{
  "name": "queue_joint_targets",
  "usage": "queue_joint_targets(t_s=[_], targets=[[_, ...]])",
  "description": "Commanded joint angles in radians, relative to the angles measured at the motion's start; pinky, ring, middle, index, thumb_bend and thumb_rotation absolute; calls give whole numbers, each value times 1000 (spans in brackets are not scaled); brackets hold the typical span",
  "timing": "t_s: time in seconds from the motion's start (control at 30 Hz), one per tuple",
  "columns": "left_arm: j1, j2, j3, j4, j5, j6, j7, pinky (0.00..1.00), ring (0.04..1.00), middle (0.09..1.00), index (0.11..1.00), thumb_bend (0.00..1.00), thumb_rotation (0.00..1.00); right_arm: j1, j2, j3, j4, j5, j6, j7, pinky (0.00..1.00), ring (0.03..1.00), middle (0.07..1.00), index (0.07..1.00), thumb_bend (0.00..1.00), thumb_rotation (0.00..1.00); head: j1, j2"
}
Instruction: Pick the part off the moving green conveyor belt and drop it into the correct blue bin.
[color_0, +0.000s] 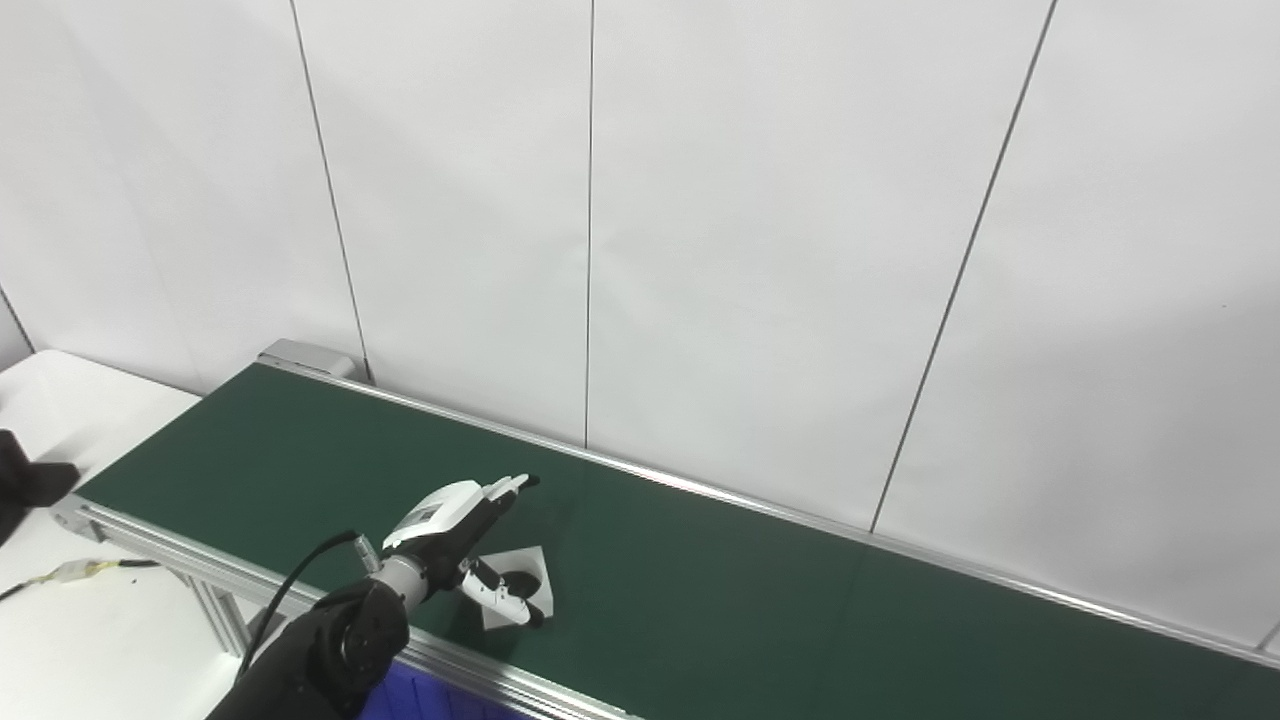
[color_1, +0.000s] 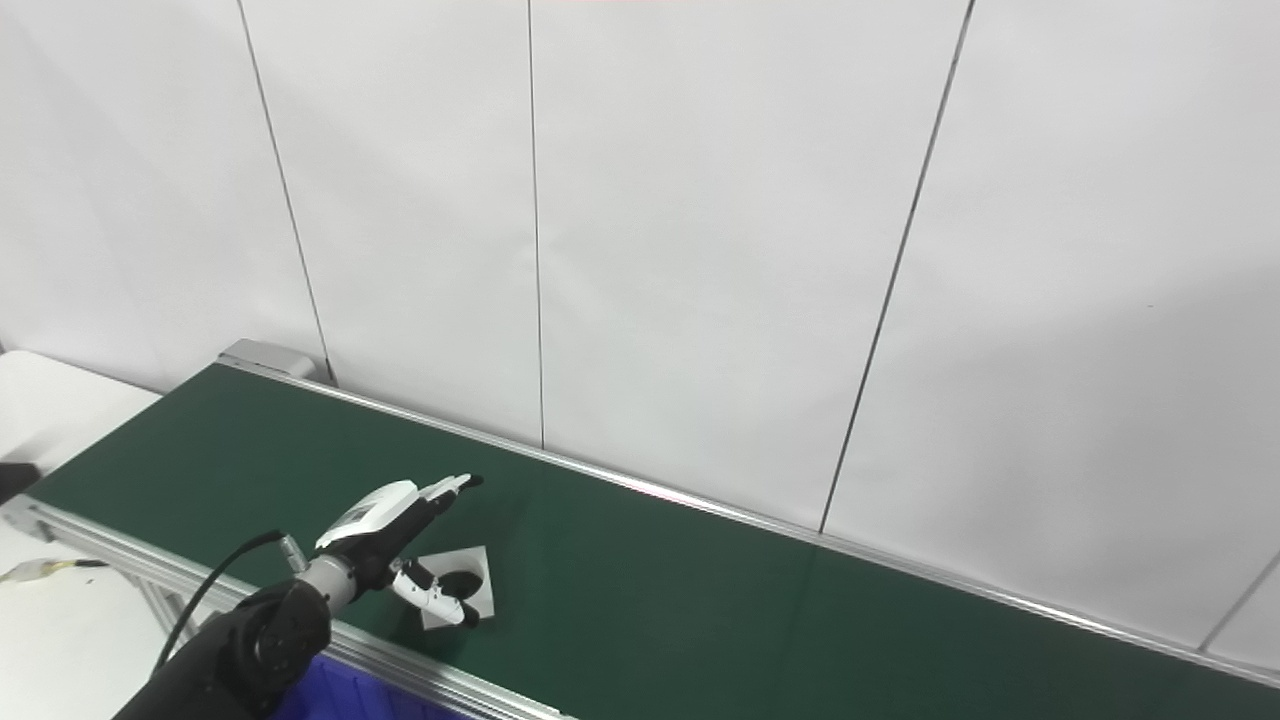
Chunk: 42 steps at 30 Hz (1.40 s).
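Observation:
A flat white square part (color_0: 528, 568) with a dark centre lies on the green conveyor belt (color_0: 720, 590) near its front rail. My left hand (color_0: 462, 530) reaches over the belt from the lower left and is open, fingers stretched out above the part's left side, the thumb (color_0: 505, 603) low against its near edge. Nothing is held. In the right eye view the same hand (color_1: 395, 525) hovers over the part (color_1: 470, 582). A sliver of a blue bin (color_0: 425, 695) shows under the front rail. The right hand is out of the picture.
The belt's aluminium front rail (color_0: 520, 682) and frame legs run along the near side. A white table (color_0: 70, 620) with a cable sits at the left. A dark object (color_0: 25, 480) pokes in at the left edge. White wall panels stand behind the belt.

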Motion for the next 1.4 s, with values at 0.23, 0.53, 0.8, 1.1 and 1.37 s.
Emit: queue_joint_targets(t_s=[0.23, 0.53, 0.8, 1.1, 1.37], targets=[[-49, -7, -62, 73, 60, -23, 120, 1000, 1000, 1000, 988, 866, 154, 2, 7, -1, -34, 7, -44, -4, 773, 823, 858, 937, 347, 360, -3, 5], [-51, -55, -107, 141, 57, -81, 205, 978, 970, 995, 967, 845, 159, 8, 11, -2, -44, 9, -35, -2, 779, 827, 862, 939, 349, 390, -6, 11], [-59, -105, -108, 237, 45, -195, 371, 750, 818, 843, 835, 665, 3, 12, 18, -2, -50, 6, -30, -6, 781, 825, 860, 938, 369, 430, -8, 11], [-68, -103, -113, 243, 35, -197, 357, 324, 383, 468, 530, 496, 0, 11, 22, -3, -42, 12, -34, -5, 777, 827, 859, 939, 398, 490, -10, 12], [-61, -92, -126, 216, 44, -127, 285, 401, 425, 515, 497, 499, 0, 11, 27, -6, -47, 15, -30, -5, 776, 825, 862, 939, 383, 460, -10, 10]])
